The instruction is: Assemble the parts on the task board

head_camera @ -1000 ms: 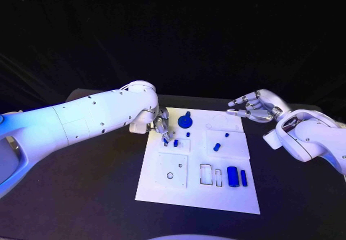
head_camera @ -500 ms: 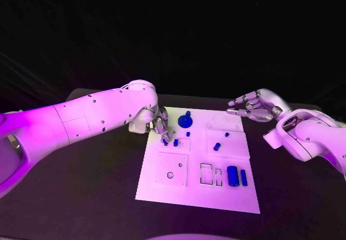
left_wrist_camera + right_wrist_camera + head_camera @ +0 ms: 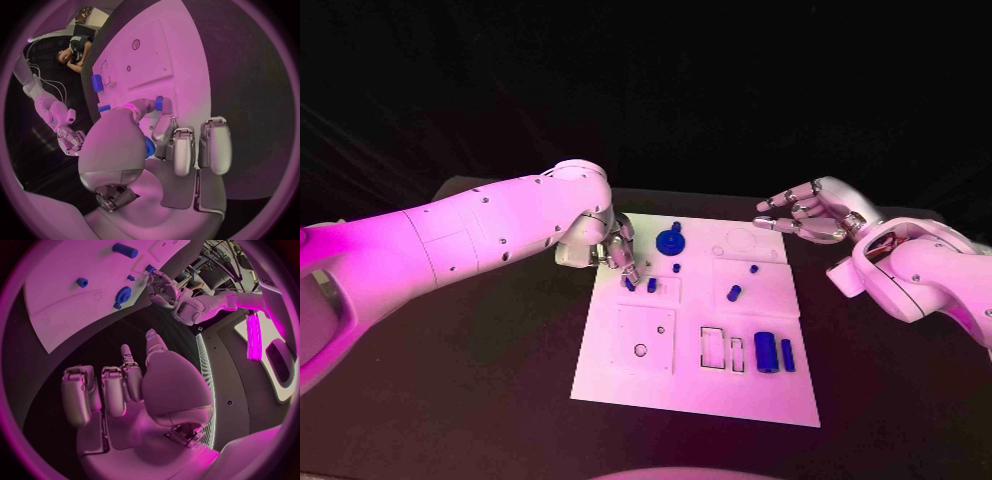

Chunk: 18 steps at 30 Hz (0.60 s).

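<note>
The task board (image 3: 697, 375) lies in the middle of the table (image 3: 488, 400). Near its far left corner two small blue parts (image 3: 640, 285) sit close together by a raised square plate, and the left hand (image 3: 620, 250) is down on them. In the left wrist view a fingertip (image 3: 156, 104) touches one blue piece, but whether that piece is pinched or only pressed I cannot tell. A blue gear-shaped part (image 3: 671, 240) lies just beyond, near the far edge. A short blue peg (image 3: 733, 294) rests in the board's right half, and a large blue cylinder (image 3: 766, 352) with a slimmer one (image 3: 788, 355) lies toward the near right corner.

The step in hand looks like seating a small part into its socket. To do it well, the part should be kept square to the hole, pressed straight down rather than sideways, and the neighbouring piece left undisturbed.

The right hand (image 3: 808, 213) hovers beyond the board's far right corner, fingers loosely apart, holding nothing.
</note>
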Available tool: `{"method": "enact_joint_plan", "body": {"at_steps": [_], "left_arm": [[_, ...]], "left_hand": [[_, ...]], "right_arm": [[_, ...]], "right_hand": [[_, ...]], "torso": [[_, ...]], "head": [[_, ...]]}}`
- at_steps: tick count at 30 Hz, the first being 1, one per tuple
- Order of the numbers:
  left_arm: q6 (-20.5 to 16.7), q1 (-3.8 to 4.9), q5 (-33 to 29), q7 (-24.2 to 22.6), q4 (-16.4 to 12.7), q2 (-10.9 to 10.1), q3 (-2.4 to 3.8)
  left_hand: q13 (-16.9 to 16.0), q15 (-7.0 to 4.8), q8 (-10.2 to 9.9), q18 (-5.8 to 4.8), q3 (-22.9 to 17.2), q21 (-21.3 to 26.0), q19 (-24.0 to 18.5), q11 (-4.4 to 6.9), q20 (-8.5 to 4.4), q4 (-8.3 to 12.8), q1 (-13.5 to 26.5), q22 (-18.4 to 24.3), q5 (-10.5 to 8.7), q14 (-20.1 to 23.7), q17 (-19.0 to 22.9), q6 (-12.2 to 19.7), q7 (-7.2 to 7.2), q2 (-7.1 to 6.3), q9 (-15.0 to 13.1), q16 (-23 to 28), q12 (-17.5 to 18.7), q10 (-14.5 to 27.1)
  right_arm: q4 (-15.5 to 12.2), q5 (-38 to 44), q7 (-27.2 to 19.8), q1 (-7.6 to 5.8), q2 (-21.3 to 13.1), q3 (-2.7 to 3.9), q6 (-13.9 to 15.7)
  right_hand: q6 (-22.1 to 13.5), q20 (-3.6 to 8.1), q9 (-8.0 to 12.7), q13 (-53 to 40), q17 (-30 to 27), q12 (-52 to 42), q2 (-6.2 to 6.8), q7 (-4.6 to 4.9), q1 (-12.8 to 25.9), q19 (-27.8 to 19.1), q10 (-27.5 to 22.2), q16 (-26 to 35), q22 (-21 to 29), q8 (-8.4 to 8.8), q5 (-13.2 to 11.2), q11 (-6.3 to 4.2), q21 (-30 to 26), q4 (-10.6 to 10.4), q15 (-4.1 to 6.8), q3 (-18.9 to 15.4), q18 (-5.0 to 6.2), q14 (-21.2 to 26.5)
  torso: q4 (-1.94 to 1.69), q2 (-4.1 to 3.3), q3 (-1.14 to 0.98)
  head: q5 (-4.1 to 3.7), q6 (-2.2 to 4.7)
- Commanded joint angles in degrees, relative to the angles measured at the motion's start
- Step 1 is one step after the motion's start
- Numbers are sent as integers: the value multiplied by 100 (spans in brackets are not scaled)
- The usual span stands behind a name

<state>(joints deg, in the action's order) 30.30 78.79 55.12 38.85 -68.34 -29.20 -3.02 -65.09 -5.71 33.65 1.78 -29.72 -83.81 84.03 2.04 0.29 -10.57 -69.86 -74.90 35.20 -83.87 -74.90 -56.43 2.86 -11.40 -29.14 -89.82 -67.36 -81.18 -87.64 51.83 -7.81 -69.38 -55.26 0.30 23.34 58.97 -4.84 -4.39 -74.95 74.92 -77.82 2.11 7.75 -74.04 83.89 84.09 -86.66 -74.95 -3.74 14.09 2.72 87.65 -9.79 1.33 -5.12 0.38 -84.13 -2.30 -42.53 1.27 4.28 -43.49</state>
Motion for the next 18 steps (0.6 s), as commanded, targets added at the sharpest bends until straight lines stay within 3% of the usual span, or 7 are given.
{"method": "enact_joint_plan", "body": {"at_steps": [1,18], "left_arm": [[1,-30,-98,53,-4,2,-20],[18,-51,162,89,-56,10,-41]], "left_hand": [[9,39,6,-15,-921,-5,398,10,50,918,9,-998,32,-613,-1510,-50,-52,47,-13,-18,35,-4],[67,29,40,-8,-926,20,390,17,37,937,129,-980,33,-613,-1510,-24,-60,86,-36,-18,84,13]], "right_arm": [[-5,20,-45,3,0,0,-23],[-17,20,-46,3,-11,0,-25]], "right_hand": [[27,15,-8,-860,891,35,-52,-15,15,367,74,38,-1081,-13,22,1,-20,5,11,-45,69,-451],[27,15,-8,-860,891,35,-52,-15,15,367,74,38,-1081,-13,22,1,-20,5,11,-45,69,-451]], "torso": [[-2,-2,2],[6,-3,0]], "head": [[-3,-1],[4,-17]]}}
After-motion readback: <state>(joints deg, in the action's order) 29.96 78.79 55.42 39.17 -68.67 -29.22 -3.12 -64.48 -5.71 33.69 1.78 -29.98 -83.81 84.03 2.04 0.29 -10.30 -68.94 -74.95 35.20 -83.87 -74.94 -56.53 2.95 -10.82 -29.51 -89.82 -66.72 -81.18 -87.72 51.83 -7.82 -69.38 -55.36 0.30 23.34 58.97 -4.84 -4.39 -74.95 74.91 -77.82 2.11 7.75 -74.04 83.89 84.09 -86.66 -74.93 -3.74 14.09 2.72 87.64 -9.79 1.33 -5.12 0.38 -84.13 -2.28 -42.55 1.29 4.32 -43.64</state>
